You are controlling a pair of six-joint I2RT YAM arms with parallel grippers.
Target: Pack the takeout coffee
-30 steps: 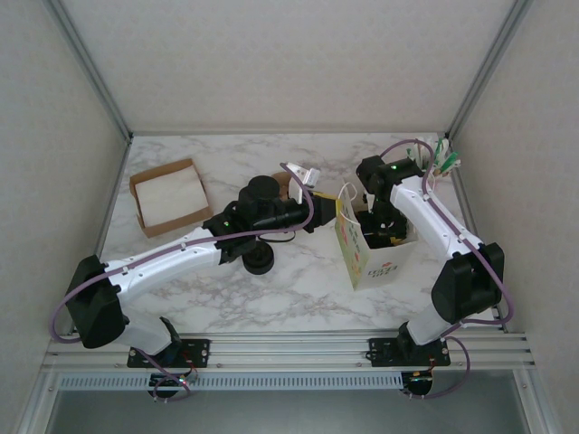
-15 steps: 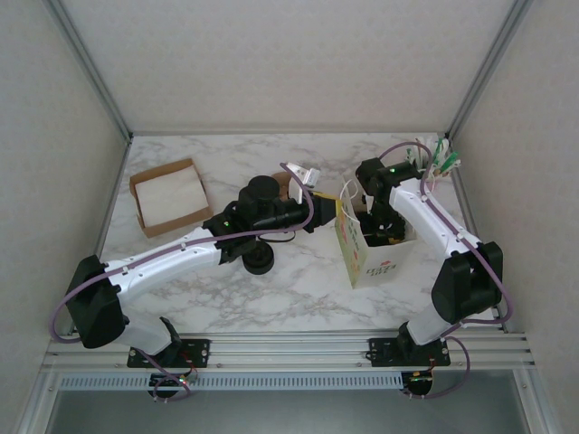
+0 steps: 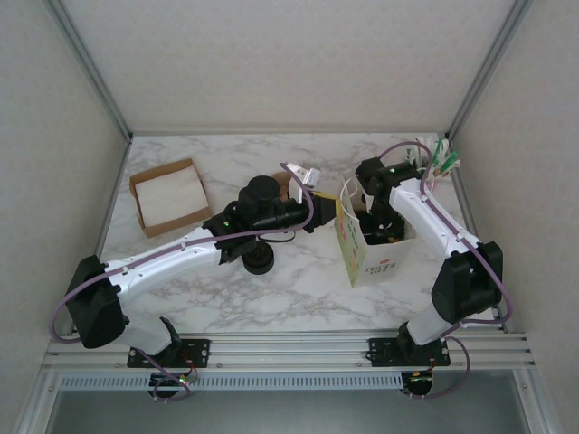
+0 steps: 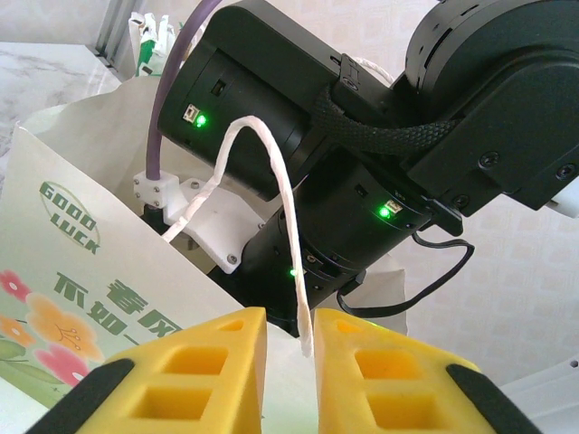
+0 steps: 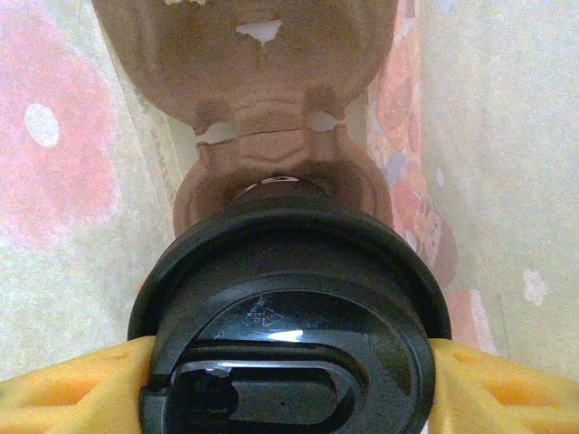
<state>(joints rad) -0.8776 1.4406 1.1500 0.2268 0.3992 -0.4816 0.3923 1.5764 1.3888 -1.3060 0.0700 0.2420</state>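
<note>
The takeout coffee [image 5: 289, 325], a black cup under a round black lid, hangs inside the white flowered paper bag [image 3: 366, 253]. My right gripper [image 5: 289, 375] is shut on it, with a yellow finger pressed on each side of the lid. From above, the right gripper [image 3: 381, 224] reaches down into the bag's open mouth. My left gripper [image 4: 289, 330] sits at the bag's left rim. Its yellow fingers [image 4: 208, 362] stand a narrow gap apart, and the bag's white string handle [image 4: 271, 172] runs down between them without being clamped.
A brown cardboard cup holder [image 5: 271, 136] lies at the bottom of the bag below the cup. A black round object [image 3: 259, 261] sits under my left arm. A cardboard tray with a white napkin [image 3: 167, 194] is at the back left. Green-tipped items [image 3: 443, 155] stand at the back right.
The bag has shifted slightly towards the back as my right wrist moved with the cup. The left arm has stayed still.
</note>
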